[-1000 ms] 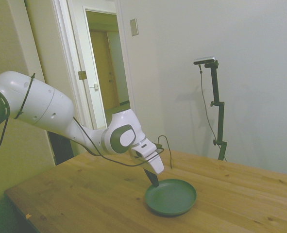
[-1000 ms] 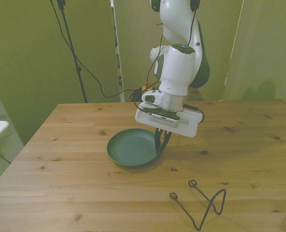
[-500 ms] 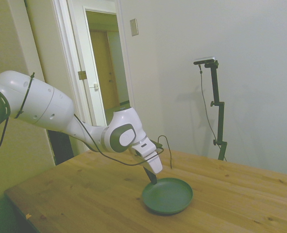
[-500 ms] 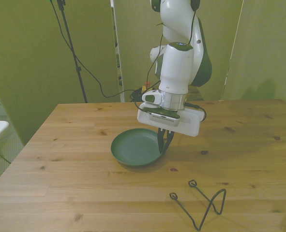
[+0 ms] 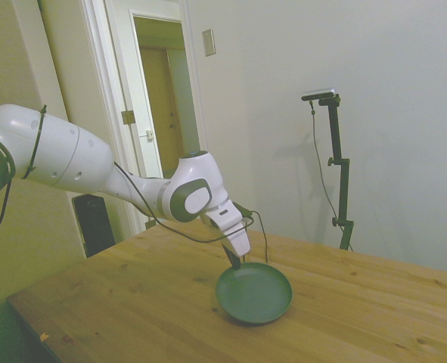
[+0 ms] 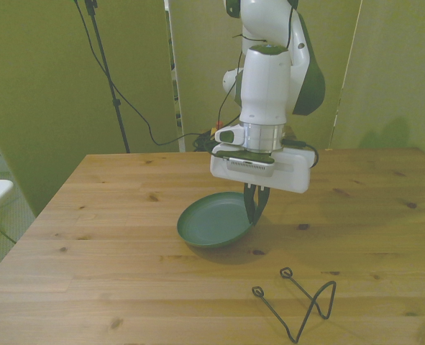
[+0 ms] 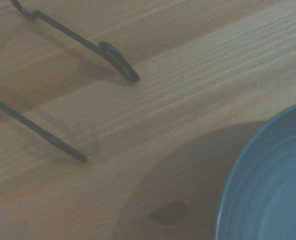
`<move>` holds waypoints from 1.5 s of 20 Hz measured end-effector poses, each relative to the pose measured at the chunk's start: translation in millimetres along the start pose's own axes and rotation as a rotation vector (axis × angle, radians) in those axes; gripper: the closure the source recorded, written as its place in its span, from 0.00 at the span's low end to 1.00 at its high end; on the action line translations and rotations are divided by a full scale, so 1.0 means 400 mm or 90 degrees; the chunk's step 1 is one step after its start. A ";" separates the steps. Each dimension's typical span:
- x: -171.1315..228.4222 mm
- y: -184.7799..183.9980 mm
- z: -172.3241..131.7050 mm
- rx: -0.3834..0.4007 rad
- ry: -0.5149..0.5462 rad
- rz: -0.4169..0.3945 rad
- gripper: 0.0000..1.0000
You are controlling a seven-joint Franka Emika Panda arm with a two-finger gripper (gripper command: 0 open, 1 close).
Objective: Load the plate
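The round dark green plate [image 5: 254,293] [image 6: 216,224] [image 7: 268,190] hangs tilted just above the wooden table, its gripped edge raised. My gripper [image 5: 233,259] [image 6: 255,210] is shut on the plate's rim, at the side toward the front view's right, with the dark fingers [image 6: 253,205] pinching the edge. In the wrist view a blurred arc of the plate shows over its shadow on the wood.
A thin dark wire rack [image 6: 298,300] [image 7: 62,80] lies on the table near the front edge, toward the front view's right of the plate. The wooden table [image 6: 111,273] stretches wide around both. A doorway [image 5: 166,106] stands behind the arm.
The gripper has lifted the plate by its rim and carried it toward the front view's right; the plate now tilts more and sits higher off the table.
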State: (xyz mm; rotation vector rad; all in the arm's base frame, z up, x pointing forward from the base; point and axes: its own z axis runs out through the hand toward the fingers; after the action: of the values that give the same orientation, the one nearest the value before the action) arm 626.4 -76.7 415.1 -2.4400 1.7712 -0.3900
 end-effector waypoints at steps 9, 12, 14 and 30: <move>-0.007 -0.066 -0.158 0.039 -0.027 0.016 1.00; -0.011 -0.085 -0.221 0.055 -0.042 0.024 1.00; -0.014 -0.096 -0.266 0.070 -0.056 0.032 1.00; -0.036 -0.109 -0.358 0.256 -0.018 0.056 1.00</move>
State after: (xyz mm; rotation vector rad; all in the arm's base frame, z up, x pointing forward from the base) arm 624.5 -39.6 560.6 -2.0732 1.5953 -0.6293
